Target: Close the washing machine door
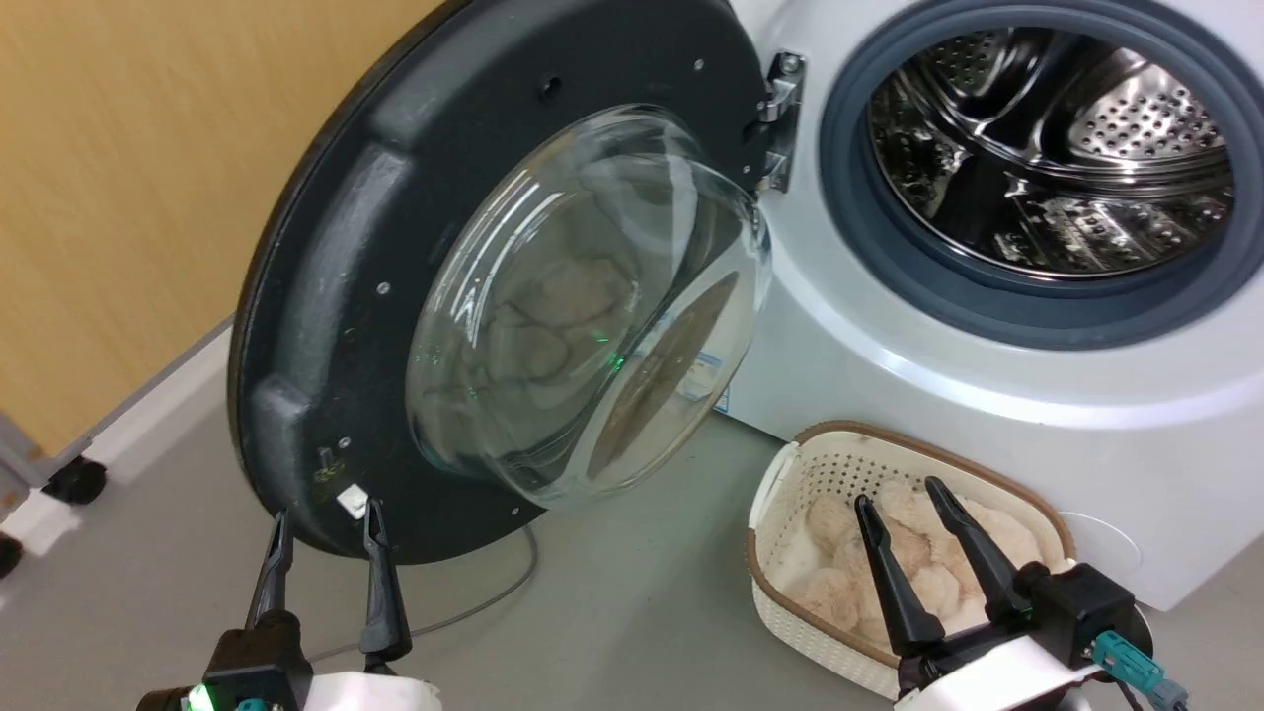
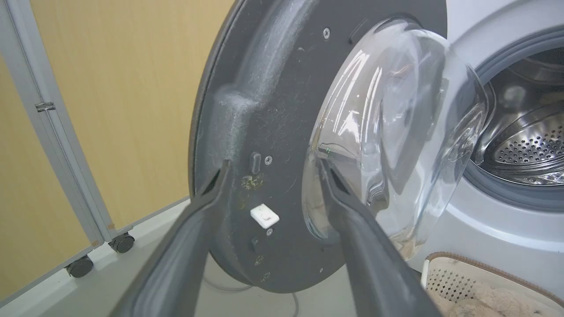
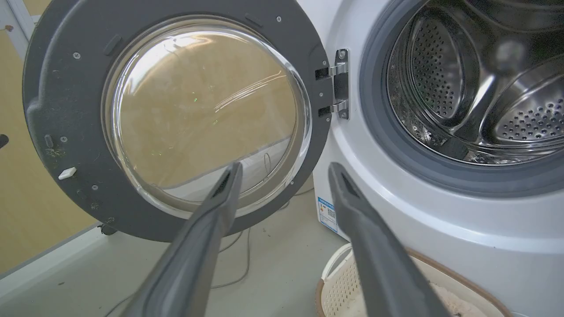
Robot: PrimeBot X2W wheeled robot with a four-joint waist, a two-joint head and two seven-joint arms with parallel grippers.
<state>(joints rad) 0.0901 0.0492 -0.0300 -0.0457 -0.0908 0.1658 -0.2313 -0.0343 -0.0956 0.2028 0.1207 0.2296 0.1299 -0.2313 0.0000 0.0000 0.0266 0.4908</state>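
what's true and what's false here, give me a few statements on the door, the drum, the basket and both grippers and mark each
1. The door stands open, away from the drum. True.
2. The drum is packed with laundry. False: the part in view is bare steel.
3. The left gripper is clamped shut on the door. False: its fingers are spread apart by the door's lower edge and hold nothing.
4. The basket on the floor holds pale fluffy things. True.
5. The right gripper is open and holds nothing. True.
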